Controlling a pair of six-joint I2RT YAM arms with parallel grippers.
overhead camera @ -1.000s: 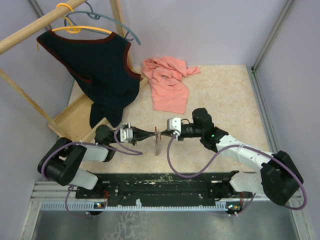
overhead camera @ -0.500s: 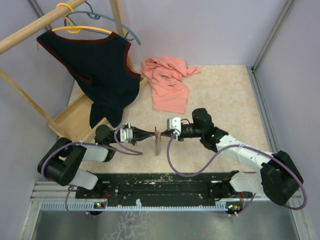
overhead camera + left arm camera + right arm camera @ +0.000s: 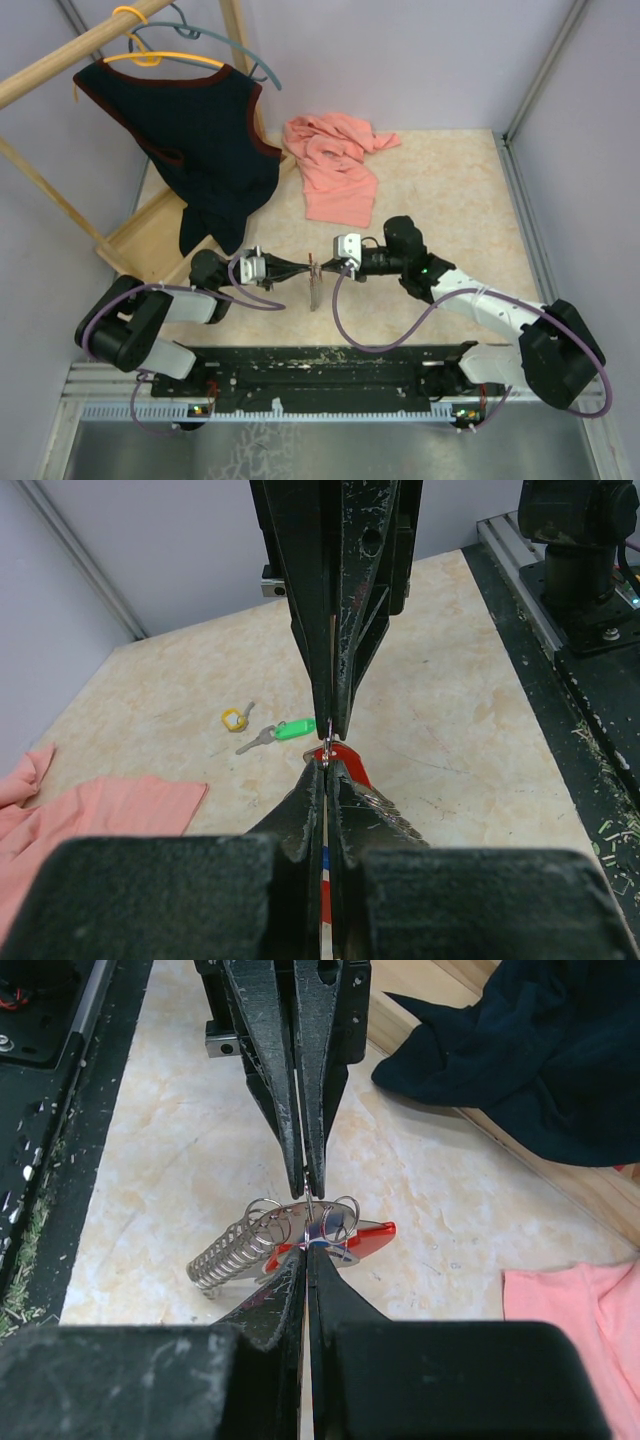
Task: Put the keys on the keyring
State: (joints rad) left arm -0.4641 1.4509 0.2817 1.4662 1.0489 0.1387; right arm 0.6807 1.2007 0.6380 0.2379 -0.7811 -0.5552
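My two grippers meet tip to tip low over the table's near middle. The left gripper [image 3: 304,268] is shut, with a thin red, blue and white strip showing between its jaws. The right gripper [image 3: 323,266] is shut too, its tips pinching a small wire loop. Between and under them hangs the keyring [image 3: 314,285], with a red side [image 3: 372,1232], a grey metal coil [image 3: 225,1252] and small wire rings [image 3: 341,1211]. Two keys lie on the table beyond it, one green-headed [image 3: 291,729] and one yellow-headed [image 3: 233,719]. Other keys are out of view.
A pink cloth [image 3: 335,168] lies at the back middle of the table. A dark vest [image 3: 200,140] hangs from a wooden rack [image 3: 150,238] at the back left. Metal rails [image 3: 530,200] border the right side.
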